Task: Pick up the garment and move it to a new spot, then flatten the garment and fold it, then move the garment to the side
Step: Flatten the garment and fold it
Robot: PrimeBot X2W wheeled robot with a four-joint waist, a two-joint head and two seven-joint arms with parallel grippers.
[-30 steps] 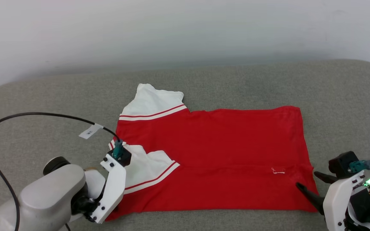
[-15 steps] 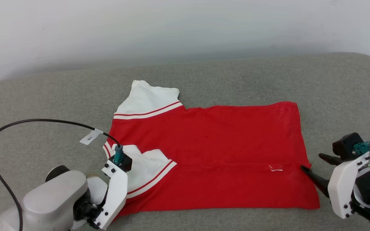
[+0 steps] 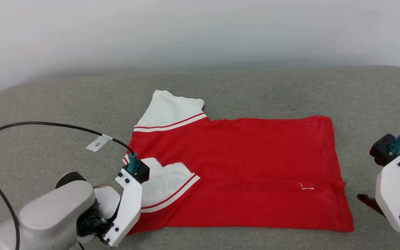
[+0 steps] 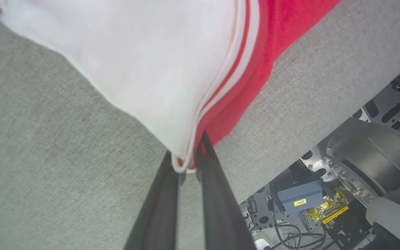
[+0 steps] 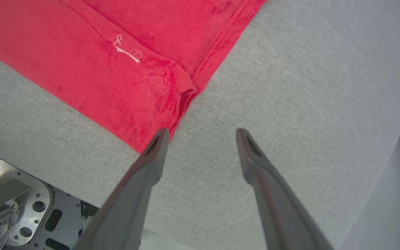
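Observation:
The garment (image 3: 248, 166), a red T-shirt with white sleeves, lies on the grey cushion with its near side folded over the body, hem to the right. One sleeve (image 3: 165, 180) is folded over the body near my left wrist. In the left wrist view my left gripper (image 4: 186, 163) is shut on the garment's near-left corner, where the white sleeve (image 4: 134, 69) meets red fabric. My right gripper (image 5: 202, 133) stands open just off the near-right hem corner (image 5: 158, 114), its left fingertip at the fabric's edge. A small white thread mark (image 5: 127, 52) sits close to that hem.
The grey cushion (image 3: 255, 90) reaches back to a white wall, with bare room behind and on both sides of the shirt. A black cable with a white tag (image 3: 97, 142) arcs over my left arm. My base (image 4: 325, 201) shows below the cushion's front edge.
My left gripper has shut on the garment's near-left corner. My right gripper has drawn back to the right, off the hem corner. The head camera has shifted slightly.

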